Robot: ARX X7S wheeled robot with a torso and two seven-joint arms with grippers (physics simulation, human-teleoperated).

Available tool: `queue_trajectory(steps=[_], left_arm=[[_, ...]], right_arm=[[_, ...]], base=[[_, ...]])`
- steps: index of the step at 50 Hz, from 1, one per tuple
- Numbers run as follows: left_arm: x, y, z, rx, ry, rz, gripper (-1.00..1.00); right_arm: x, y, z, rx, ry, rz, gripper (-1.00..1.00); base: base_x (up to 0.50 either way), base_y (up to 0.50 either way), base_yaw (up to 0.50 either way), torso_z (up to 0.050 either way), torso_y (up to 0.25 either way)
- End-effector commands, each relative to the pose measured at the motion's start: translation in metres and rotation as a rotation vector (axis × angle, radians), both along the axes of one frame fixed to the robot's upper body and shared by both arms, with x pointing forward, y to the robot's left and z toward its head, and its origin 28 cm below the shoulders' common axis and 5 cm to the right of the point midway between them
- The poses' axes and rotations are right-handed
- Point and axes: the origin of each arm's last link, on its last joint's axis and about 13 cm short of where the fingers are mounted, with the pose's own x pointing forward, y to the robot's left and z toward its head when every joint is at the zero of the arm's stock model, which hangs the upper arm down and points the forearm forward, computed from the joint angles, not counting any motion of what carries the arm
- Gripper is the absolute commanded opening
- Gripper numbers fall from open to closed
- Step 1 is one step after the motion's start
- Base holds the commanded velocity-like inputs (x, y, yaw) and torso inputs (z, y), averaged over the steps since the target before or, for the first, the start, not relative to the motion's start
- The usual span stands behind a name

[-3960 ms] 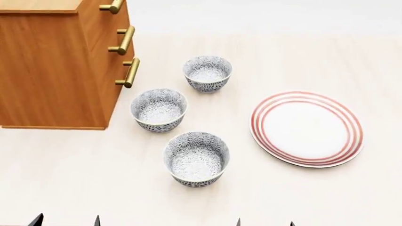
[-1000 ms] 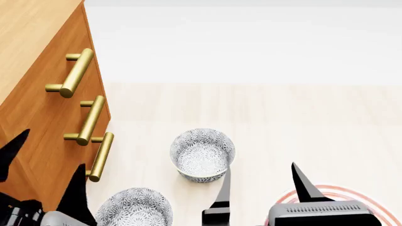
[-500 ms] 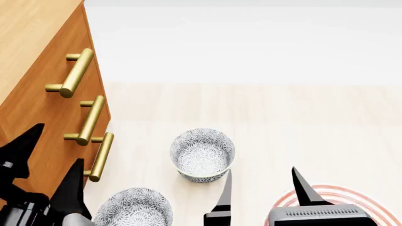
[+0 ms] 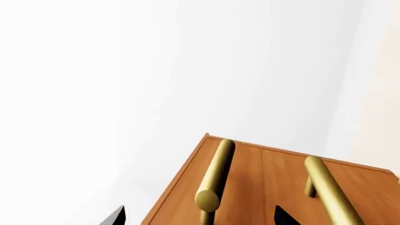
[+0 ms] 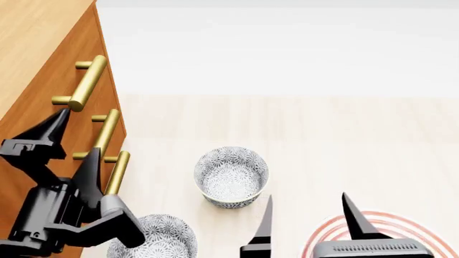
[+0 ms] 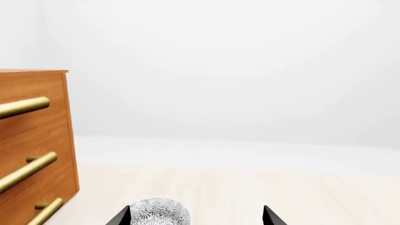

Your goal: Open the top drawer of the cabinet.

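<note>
Left gripper (image 5: 68,142) spread wide beside the cabinet (image 5: 36,80).
Its fingers sit near the top drawer's handle (image 5: 85,83), grasping nothing; right gripper (image 5: 310,217) is also wide, over the bench (image 5: 323,140).

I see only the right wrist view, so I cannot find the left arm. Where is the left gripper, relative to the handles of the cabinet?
Observer: In the head view the left gripper is open in front of the cabinet. One fingertip is beside the near end of the top handle, and the other overlaps the middle handle.
Operator: Does it grip the top handle already?
Observer: No. In the left wrist view the top handle shows between the two fingertips, with the jaws apart and clear of it.
Operator: What lies under my right gripper?
Observer: In the head view a red-ringed plate shows partly behind the open right gripper.
</note>
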Motion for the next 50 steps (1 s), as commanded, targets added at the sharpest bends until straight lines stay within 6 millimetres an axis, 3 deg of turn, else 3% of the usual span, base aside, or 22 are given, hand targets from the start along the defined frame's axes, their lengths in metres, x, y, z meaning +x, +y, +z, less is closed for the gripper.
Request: queue_trajectory(steps=[1,14,30,35,50], left_arm=[[0.022,0.002,-0.002,0.010,0.018,0.044,1.00],[0.035,0.005,-0.006,0.017,0.006,0.067,1.00],[0.058,0.004,0.002,0.012,0.006,0.081,1.00],[0.057,0.001,0.006,0.025,0.021,0.070,1.00],[0.076,0.002,-0.004,0.045,0.021,0.105,1.00]], right_arm=[[-0.001,-0.002,0.001,0.000,-0.011,-0.003,1.00],[-0.004,-0.001,0.004,-0.001,-0.017,0.006,1.00],[-0.005,-0.004,0.003,0.005,-0.014,-0.014,1.00],[-0.005,-0.005,0.002,0.006,-0.012,-0.015,1.00],[-0.009,-0.007,0.000,0.021,-0.008,-0.023,1.00]], base=[[0.00,0.00,0.00,0.000,0.000],[0.00,0.00,0.00,0.000,0.000],[0.00,0.00,0.00,0.000,0.000],[0.00,0.00,0.00,0.000,0.000],[0.00,0.00,0.00,0.000,0.000]])
